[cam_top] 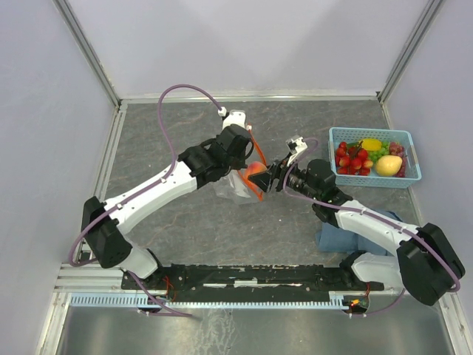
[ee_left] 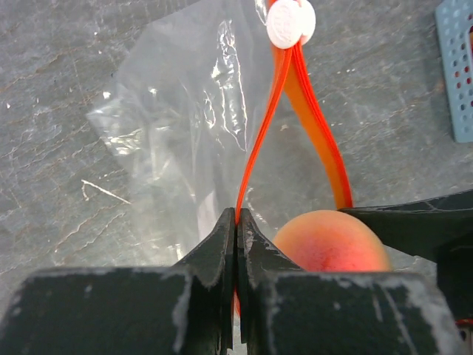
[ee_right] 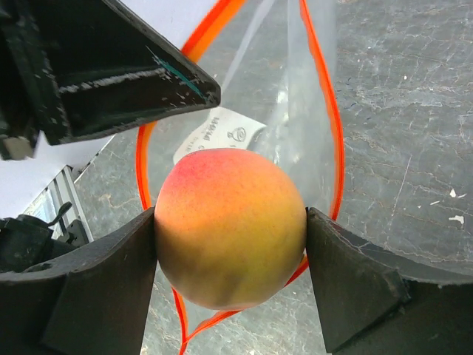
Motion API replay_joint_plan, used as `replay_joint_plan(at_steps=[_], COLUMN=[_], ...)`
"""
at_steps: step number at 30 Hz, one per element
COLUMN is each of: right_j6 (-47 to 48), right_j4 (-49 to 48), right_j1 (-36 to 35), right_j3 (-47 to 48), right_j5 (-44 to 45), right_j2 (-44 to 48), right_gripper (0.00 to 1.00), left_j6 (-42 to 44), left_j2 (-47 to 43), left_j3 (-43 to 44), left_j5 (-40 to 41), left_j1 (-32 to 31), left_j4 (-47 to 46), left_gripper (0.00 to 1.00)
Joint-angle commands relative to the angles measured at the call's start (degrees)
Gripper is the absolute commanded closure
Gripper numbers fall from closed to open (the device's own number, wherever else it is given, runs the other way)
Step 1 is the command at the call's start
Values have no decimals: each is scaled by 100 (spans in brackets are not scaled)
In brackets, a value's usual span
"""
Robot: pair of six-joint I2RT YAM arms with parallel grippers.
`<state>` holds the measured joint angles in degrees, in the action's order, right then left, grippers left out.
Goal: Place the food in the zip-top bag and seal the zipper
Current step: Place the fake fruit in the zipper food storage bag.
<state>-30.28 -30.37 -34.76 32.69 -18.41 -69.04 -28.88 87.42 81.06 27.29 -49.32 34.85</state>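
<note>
At mid-desk [cam_top: 192, 222], the left gripper [ee_left: 236, 218] is pinched tight on the red-orange zipper [ee_left: 260, 133] of the clear zip-top bag [ee_left: 170, 126], holding one lip up so the mouth gapes in a loop. The right gripper [ee_right: 230, 237], jaws spread wide, clasps the peach [ee_right: 225, 214] right at that opening. Other fruit [cam_top: 357, 159] sits in the light-blue basket [cam_top: 373, 182], well apart at the far right.

Enclosed work cell, seen from above. Grey, stone-veined desk [cam_top: 185, 229] bounded by plain pale walls [cam_top: 44, 111] at left, rear and right; aluminium posts [cam_top: 85, 48] rise at both upper corners. Slotted rail [cam_top: 222, 299] and brushed metal sheet [cam_top: 222, 333] span the bottom edge. Lighting even, diffuse.
</note>
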Motion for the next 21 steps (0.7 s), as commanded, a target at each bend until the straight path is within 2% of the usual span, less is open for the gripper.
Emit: replay_joint_plan(at_steps=[1,11,21], right_j6=[196,258,195], right_j4=[-367,58,821], right_j1=[-23,-43,-62], right_j3=[72,328,693], right_j5=[-55,-201,-456], right_j2=[-3,-350,-341], right_gripper=[43,37,6], left_j6=[-202,-12,305], left_j2=[-260,-248,-590], left_j3=[30,-82,-701], left_j5=[-176,-927,-1048], left_j1=[-7,-3,-4], left_j4=[-403,-715,-1490], left_gripper=[97,97,97])
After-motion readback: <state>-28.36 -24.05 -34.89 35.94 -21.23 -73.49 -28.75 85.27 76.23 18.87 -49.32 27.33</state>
